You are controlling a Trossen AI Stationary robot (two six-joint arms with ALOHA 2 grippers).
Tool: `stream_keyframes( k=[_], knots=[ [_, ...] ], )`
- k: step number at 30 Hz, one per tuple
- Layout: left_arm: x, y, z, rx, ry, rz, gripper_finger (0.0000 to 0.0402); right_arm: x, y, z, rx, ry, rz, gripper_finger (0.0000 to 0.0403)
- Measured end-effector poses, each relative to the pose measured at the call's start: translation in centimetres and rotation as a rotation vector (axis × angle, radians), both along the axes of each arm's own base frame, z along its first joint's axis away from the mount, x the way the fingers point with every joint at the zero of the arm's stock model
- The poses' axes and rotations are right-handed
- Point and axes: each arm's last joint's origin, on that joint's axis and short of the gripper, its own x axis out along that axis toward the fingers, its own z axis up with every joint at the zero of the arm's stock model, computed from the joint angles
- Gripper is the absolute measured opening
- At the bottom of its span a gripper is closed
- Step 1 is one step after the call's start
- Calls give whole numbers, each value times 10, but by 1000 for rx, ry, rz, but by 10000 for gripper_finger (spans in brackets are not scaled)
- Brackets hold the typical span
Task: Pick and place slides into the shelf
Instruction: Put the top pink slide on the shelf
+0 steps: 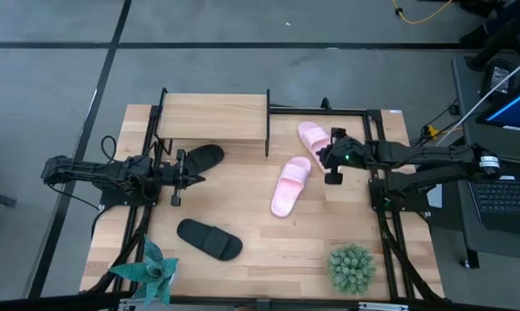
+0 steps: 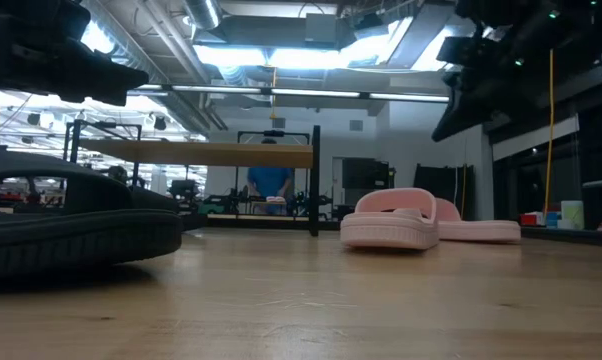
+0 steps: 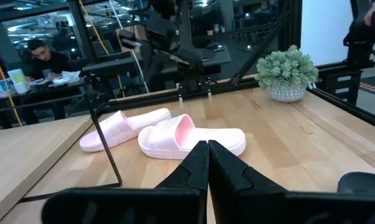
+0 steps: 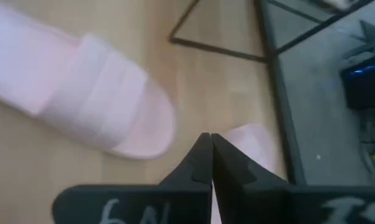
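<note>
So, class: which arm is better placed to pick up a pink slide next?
The right. Its shut tool hangs between both pink slides, none yet on the shelf. The left tool is across the table by a black slide.

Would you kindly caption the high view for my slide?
Both shut grippers, left and right, hover near scattered slides; shelf empty on top.

Pink slides (image 1: pixel 292 185), black slides (image 1: pixel 210 239)

One slide (image 1: pixel 201 159) lies just before the shelf (image 1: pixel 213 117); two others (image 1: pixel 292 185) lie to its right.
</note>
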Motion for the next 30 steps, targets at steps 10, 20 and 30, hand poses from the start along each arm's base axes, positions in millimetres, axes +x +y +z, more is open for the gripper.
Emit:
stream_keyframes(
  k=[10, 20, 30],
  knots=[
    [0, 0, 0, -4, 0, 17, 0, 3, -27, 13, 52, 173, -38, 2],
    [0, 0, 0, -6, 0, 17, 0, 13, -58, 5, 108, 226, -22, 2],
    [0, 0, -2, -6, 19, 17, 0, 24, -76, -17, 142, 281, -71, 29]
  ],
)
